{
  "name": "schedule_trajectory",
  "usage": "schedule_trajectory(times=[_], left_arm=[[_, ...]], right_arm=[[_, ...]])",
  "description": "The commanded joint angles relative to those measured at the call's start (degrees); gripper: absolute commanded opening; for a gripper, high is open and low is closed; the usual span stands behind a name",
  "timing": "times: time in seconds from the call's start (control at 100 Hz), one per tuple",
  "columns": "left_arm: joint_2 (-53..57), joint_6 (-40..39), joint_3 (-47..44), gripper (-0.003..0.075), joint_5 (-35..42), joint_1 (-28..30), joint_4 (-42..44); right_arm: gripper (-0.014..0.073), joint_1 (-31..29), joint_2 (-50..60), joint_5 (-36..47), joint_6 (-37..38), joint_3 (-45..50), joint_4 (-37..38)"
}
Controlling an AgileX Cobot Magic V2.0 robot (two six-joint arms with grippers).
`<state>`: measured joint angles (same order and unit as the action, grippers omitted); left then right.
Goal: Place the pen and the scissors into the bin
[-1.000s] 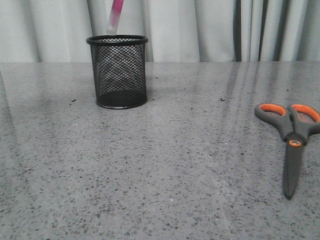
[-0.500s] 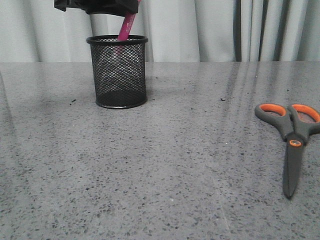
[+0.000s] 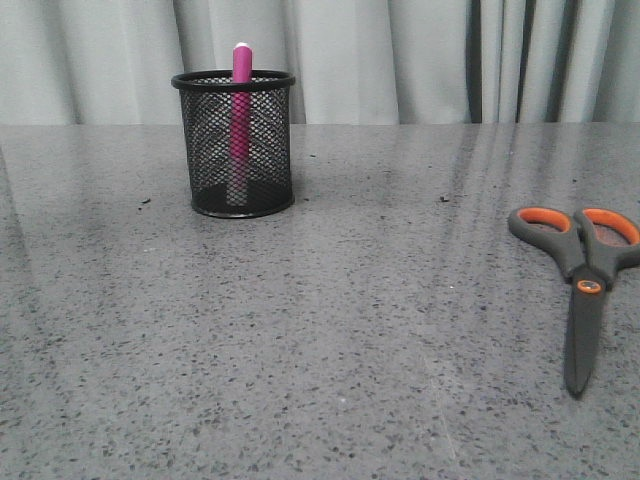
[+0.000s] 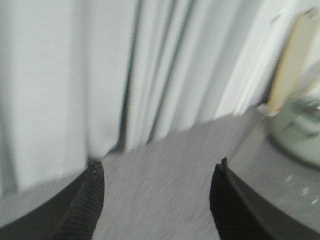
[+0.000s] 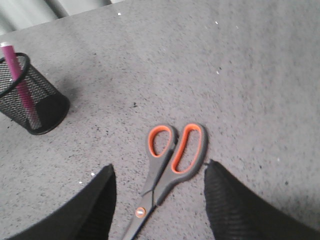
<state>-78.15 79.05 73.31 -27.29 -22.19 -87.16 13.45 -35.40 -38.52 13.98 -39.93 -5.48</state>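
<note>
Scissors [image 3: 582,281] with dark grey handles lined in orange lie flat on a speckled grey table [image 3: 330,330], well to the right of the bin [image 3: 237,143] in the front view, blades shut and pointing toward the camera, handles toward the curtain [image 3: 400,55]. An orange pivot screw sits where the blades cross.

The bin is a small black wire-mesh cup standing upright near the far edge of the table, in front of the pale curtain. The pen [image 3: 240,120], bright pink, stands nearly upright inside the bin, its top poking just above the rim, its body showing through the mesh.

In the right wrist view, the right gripper [image 5: 159,200] hangs above the scissors [image 5: 167,167] with its two dark fingers [image 5: 95,207] spread wide apart. The orange handle loops lie between the fingers, closer to one of them, not touching either; the blades run out of the picture between them. The bin [image 5: 30,97] with the pen [image 5: 17,80] in it sits well away from the scissors, beyond the fingers.

In the left wrist view, blurred, the left gripper [image 4: 156,200] has its fingers [image 4: 80,207] wide apart and holding nothing. Between them show only grey surface and the curtain [image 4: 100,70]. None of the task's things appear in that view.
</note>
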Motion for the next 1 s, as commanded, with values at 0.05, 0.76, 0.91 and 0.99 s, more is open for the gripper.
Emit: schedule_trajectory(times=[0.05,0.76,0.91,0.99], left_arm=[[10.43,0.26,1.78,0.0410,-2.55,-1.02,-1.78],[23.60,-3.38,1.69,0.0410,-9.25,-11.05,-1.37],[23.60,-5.15,1.69,0.0410,-9.75,-13.56,-1.37],[23.60,-5.30,1.69,0.0410,-10.17,-14.69,-1.28]], right_arm=[[0.0357,1.37,-9.30,-2.63,-4.51,-9.53,-2.25],[0.0403,8.89,-39.96,-8.80,14.18,-12.66,-1.85],[0.0403,8.89,-42.91,-8.67,18.46,-12.66,-0.38],[0.0403,8.89,-44.60,-8.55,20.41,-12.66,-0.12]])
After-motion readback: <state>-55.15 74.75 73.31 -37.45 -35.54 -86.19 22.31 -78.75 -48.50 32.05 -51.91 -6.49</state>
